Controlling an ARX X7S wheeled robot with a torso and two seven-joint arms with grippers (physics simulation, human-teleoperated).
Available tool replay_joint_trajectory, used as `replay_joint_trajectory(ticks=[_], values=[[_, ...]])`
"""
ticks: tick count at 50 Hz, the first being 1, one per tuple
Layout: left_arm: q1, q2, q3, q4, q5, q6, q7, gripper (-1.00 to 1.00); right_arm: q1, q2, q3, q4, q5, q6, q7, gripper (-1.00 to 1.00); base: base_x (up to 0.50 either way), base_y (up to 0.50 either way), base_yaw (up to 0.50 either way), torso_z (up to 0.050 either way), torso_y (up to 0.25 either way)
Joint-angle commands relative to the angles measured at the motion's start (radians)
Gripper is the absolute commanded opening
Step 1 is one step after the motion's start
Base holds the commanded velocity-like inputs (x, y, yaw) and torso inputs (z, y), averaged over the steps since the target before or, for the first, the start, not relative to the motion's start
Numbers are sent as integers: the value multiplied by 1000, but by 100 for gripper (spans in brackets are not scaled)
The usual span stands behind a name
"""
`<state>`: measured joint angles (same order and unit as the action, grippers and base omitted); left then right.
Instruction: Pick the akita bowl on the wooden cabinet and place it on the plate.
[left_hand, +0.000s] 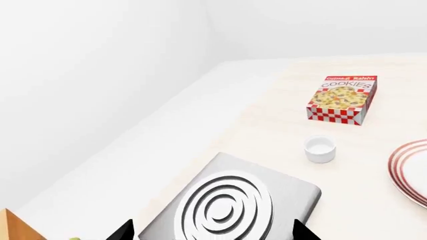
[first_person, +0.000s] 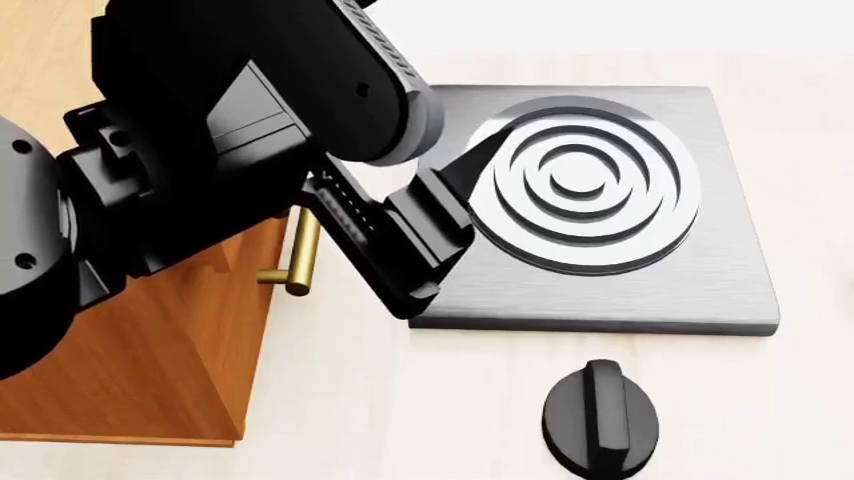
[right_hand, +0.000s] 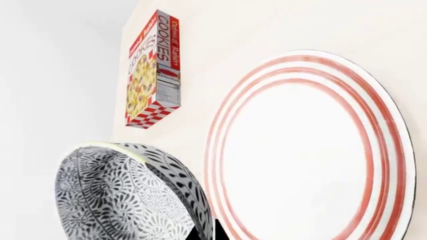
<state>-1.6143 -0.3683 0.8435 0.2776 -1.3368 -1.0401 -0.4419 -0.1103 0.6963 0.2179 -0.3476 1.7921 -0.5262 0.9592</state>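
- Pale counter (left_hand: 280, 125) under plain white walls, seen in all three views; it carries everything but the bowl.
- My left arm (first_person: 227, 130) fills the left of the head view, black and bulky, reaching over the wooden cabinet (first_person: 147, 370), of which an orange-brown corner and one brass bar handle (first_person: 302, 255) show.
- Grey square stove (first_person: 601, 200) with concentric rings just beside the cabinet; a black knob (first_person: 602, 417) lies on the counter near its front edge.
- Plate (right_hand: 307, 150), white with red rings, bare; mostly visible only in my right wrist view.
- Akita bowl (right_hand: 123, 195), speckled dark grey, tilted at my right gripper (right_hand: 200, 235), just beside the plate's rim. Only a dark sliver of one finger shows against it, so I cannot tell the grip.
- Cookie box (left_hand: 343, 100) lies flat past the plate.
- Small white cup (left_hand: 319, 149) between box and stove.
- Left gripper (left_hand: 213, 231): two black fingertips (left_hand: 122, 231) stand wide apart over the stove, nothing between.
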Motion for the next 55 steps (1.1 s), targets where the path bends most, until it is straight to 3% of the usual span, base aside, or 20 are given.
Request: replay_joint_trajectory(ticks=[1, 55], values=[[8, -4, 5, 1, 4, 7, 3, 100, 27, 6, -15, 55, -6, 29, -19, -100, 0, 0, 0, 0, 10], [22, -11, 27, -14, 23, 31, 20, 100, 95, -23, -87, 268, 6, 91, -71, -100, 0, 0, 0, 0, 0]])
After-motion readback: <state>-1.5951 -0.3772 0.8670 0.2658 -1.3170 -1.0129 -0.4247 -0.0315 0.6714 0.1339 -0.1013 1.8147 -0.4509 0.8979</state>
